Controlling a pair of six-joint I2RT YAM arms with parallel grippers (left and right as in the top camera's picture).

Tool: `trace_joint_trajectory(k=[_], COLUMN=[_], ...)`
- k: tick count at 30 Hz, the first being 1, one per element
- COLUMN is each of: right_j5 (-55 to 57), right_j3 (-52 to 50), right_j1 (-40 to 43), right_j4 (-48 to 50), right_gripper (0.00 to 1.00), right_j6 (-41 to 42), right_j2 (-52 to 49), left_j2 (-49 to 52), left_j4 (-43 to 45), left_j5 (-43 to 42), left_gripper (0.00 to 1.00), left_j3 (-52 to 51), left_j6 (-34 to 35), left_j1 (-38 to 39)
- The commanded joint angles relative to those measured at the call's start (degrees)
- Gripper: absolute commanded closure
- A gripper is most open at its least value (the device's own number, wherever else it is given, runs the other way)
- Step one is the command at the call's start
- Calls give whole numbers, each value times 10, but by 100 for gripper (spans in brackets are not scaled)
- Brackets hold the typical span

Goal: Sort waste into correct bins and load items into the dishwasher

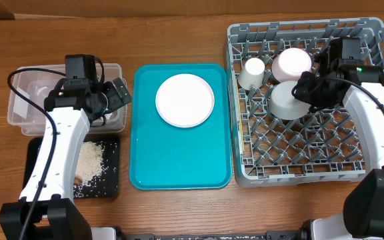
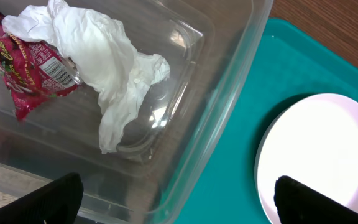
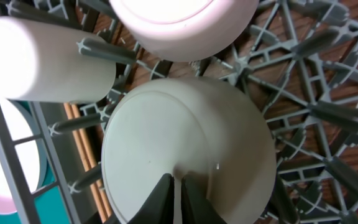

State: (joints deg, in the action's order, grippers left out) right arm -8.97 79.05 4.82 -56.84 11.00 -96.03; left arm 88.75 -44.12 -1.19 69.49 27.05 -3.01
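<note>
Black right gripper (image 3: 178, 186) rests its shut tips against the white round bowl (image 3: 185, 143), seating it bottom-up among the pegs of the large grey lattice dish rack (image 1: 299, 175), probably to drain. The left gripper (image 2: 178, 205) hangs spread above the clear rectangular plastic tub (image 2: 222, 118).

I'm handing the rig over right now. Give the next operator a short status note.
Left gripper: open, holding nothing, over the edge of the clear tub.
Right gripper: shut, tips at the white bowl; a grip cannot be confirmed.
Done: wrapper and napkin in the tub; food scraps on the black tray; cup, pink bowl and white bowl in the rack.
Left: the plate, on the teal tray, goes into the rack.
</note>
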Motion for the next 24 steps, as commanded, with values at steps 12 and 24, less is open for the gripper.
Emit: trace_joint_trajectory(k=[12,24], right_j5=[103,106], right_j3=[-14,-15], right_j1=[8,8], right_j4=[-26,-63], right_gripper=[84,69], right_j6=[78,105], right_j2=[-5,-5], left_j2=[4,4], left_j4=[2,2], left_j5=[7,7], left_gripper=[0,0], left_j3=[5,5], left_j6=[6,6], left_j1=[4,4])
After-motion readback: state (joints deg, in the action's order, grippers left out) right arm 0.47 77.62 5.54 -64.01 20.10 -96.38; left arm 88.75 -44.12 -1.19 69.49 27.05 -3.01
